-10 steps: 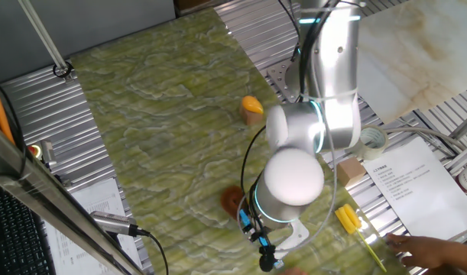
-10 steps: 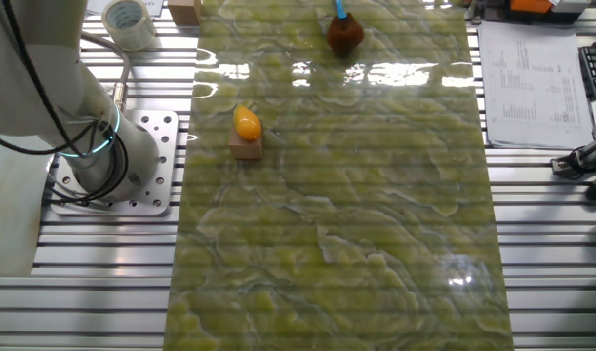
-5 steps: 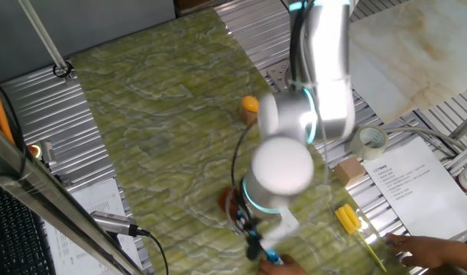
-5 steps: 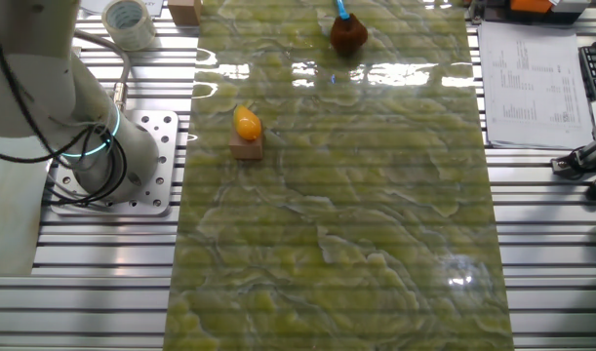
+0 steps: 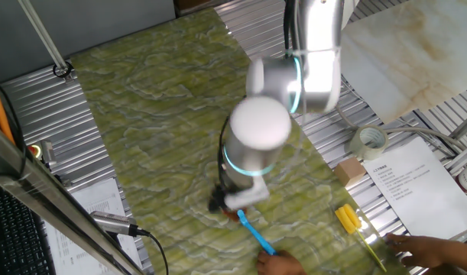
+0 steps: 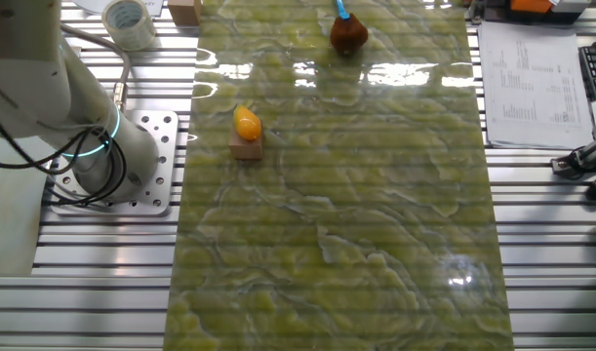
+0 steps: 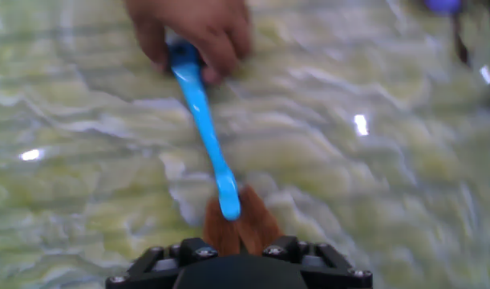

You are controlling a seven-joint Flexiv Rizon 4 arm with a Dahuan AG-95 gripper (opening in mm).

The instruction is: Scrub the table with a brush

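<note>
One gripper [image 5: 231, 205] hangs low over the table [image 5: 153, 114]; its fingers are spread. The brush [image 7: 215, 168] lies just beyond it, reddish-brown bristles [image 6: 347, 35] on the marbled surface. A person's hand [image 7: 192, 30] grips the blue handle's far end. A yellow object [image 6: 246, 124] on a small block sits well apart.

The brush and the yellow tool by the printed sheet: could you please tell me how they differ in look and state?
The brush has a light-blue handle and reddish-brown bristles, while the yellow tool has a yellow head on a thin yellow-green handle. The brush's handle looks broader than the yellow tool's. A person's hand grips the brush's handle end, with its bristles on the table; the yellow tool lies off to the side. Both are long-handled.
</note>
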